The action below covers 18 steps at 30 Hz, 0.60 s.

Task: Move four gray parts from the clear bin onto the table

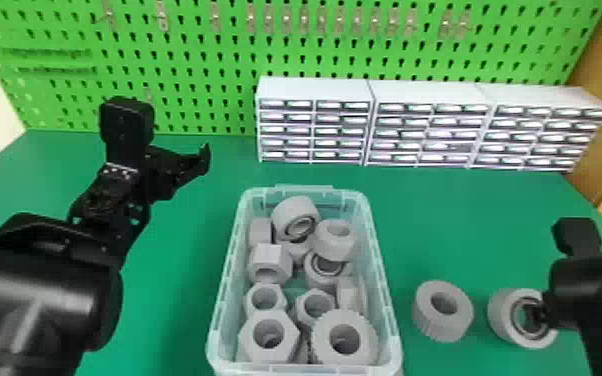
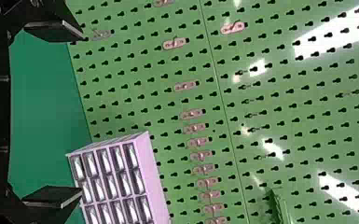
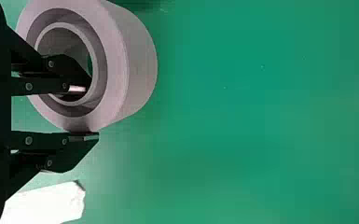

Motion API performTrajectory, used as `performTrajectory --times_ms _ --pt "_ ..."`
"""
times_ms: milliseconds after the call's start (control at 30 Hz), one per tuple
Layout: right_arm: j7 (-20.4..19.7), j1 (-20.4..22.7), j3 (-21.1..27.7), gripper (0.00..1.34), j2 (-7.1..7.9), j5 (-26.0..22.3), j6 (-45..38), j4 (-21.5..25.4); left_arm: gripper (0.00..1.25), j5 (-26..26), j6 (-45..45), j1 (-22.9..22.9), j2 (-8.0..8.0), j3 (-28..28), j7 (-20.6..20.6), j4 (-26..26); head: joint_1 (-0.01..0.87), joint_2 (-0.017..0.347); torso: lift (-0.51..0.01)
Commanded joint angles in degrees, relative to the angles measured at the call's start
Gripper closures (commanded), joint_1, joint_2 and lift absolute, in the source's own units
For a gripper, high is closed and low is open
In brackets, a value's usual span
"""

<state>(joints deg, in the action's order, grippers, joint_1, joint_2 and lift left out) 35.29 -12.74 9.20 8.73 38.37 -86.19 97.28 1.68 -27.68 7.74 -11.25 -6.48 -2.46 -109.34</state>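
Observation:
In the head view my right gripper (image 1: 540, 316) is at a gray ring part (image 1: 500, 320) on the table, right of the clear bin (image 1: 387, 300). The right wrist view has this ring (image 3: 137, 60) with one finger of my right gripper (image 3: 92, 112) inside its hole and the other against its outer wall, shut on the wall. Another gray part (image 1: 435, 320) lies between bin and ring. Several gray nuts and rings, among them a hexagonal nut (image 1: 250, 337), fill the bin. My left gripper (image 1: 172, 137) hangs open left of the bin; both fingers of the left gripper (image 2: 81, 113) stand wide apart.
White drawer cabinets (image 1: 312, 92) line the back of the green table (image 1: 180, 300), before a green pegboard (image 1: 180, 75). A white object (image 3: 46, 203) lies near the right gripper in its wrist view.

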Motion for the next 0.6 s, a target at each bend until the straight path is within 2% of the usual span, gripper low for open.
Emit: performTrajectory --times_ms 0,233,267,400,467,567 --pt "0.0 -0.3 -0.1 1.28 -0.03 -0.7 1.3 -0.7 0.12 0.1 0.0 0.0 0.09 0.1 0.0 0.0 0.686 0.026 -0.050" --pt "0.0 -0.3 -0.8 1.21 -0.03 -0.7 1.8 -0.9 0.12 0.1 0.0 0.0 0.09 0.1 0.0 0.0 0.686 0.026 -0.050" --pt "0.0 -0.3 -0.7 1.16 -0.03 -0.7 1.8 -1.0 0.12 0.1 0.0 0.0 0.09 0.1 0.0 0.0 0.686 0.026 -0.050" --pt "0.0 -0.3 0.6 0.75 -0.03 -2.8 2.0 -1.4 0.12 0.1 0.0 0.0 0.09 0.1 0.0 0.0 0.686 0.026 -0.050" --pt "0.0 -0.3 0.6 0.65 -0.03 -2.9 2.1 -1.5 0.12 0.1 0.0 0.0 0.09 0.1 0.0 0.0 0.686 0.026 -0.050" --pt "0.0 -0.3 -0.1 0.60 0.06 -1.8 2.1 -1.5 0.12 0.1 0.0 0.0 0.09 0.2 0.0 0.0 0.686 0.026 -0.050"
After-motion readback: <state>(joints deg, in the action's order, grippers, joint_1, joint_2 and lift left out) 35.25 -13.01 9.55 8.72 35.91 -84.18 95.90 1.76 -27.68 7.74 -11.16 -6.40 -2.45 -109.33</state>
